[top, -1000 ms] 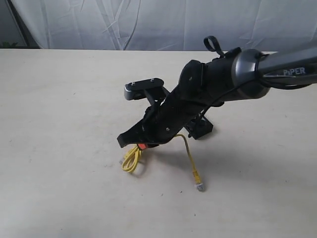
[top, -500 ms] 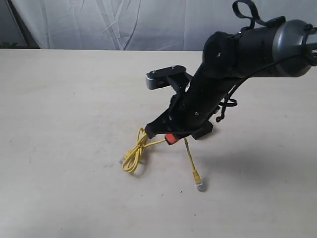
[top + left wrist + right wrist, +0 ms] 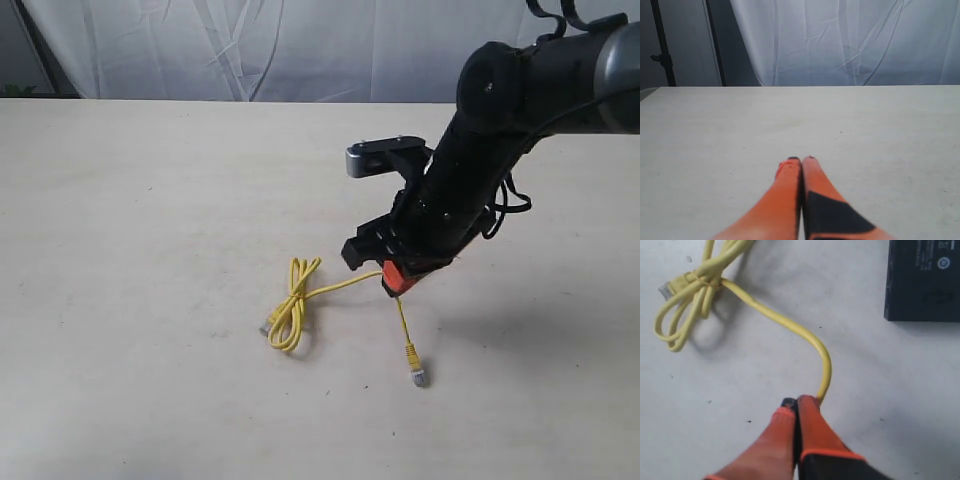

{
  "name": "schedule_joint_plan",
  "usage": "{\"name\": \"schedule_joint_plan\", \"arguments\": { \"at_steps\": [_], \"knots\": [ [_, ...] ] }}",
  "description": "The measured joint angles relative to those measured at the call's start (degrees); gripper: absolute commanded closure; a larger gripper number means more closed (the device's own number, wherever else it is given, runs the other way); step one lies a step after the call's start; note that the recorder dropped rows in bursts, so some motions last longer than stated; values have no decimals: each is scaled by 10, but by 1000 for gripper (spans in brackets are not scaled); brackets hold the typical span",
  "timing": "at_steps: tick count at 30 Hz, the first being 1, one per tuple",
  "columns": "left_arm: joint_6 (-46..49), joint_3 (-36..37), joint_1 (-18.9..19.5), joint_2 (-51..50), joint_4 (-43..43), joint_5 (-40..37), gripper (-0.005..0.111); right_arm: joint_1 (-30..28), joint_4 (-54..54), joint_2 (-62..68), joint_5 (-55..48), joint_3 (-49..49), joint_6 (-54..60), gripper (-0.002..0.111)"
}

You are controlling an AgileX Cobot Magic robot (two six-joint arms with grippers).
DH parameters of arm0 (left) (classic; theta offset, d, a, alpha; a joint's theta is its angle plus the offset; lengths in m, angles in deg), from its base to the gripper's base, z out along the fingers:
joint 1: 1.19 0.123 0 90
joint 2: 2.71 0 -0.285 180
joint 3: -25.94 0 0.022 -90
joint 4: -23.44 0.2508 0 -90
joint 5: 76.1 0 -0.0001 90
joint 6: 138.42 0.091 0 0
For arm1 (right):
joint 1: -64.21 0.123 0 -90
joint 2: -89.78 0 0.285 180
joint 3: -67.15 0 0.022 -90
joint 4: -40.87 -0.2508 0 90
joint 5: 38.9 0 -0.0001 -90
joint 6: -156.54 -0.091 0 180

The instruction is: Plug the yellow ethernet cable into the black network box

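Shifted rightward since earlier, our right pincer (image 3: 398,281) hovers, closed and empty, above the yellow ethernet cable (image 3: 300,296); our left pincer (image 3: 801,161) is clenched, empty.

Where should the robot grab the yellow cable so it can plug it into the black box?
Probably near the free plug of the yellow cable, on the boot behind it, coming from above, since it lies flat on the table. The right gripper is closed above the cord, holding nothing.

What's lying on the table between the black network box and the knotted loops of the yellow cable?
In the right wrist view, only bare table separates the black network box from the loops of the yellow ethernet cable.
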Motion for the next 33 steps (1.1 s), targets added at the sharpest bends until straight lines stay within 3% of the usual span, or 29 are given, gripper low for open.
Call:
{"name": "schedule_joint_plan", "arguments": {
  "at_steps": [11, 24, 30, 33],
  "knots": [
    [0, 0, 0, 0, 0, 0, 107, -9, 94, -90, 22, 0, -37, 108],
    [0, 0, 0, 0, 0, 0, 107, -164, 55, -103, 39, -5, -47, 108],
    [0, 0, 0, 0, 0, 0, 107, -167, -1, -104, 50, -43, -14, 108],
    [0, 0, 0, 0, 0, 0, 107, -142, -8, -97, 39, -65, 10, 108]
  ]
}}
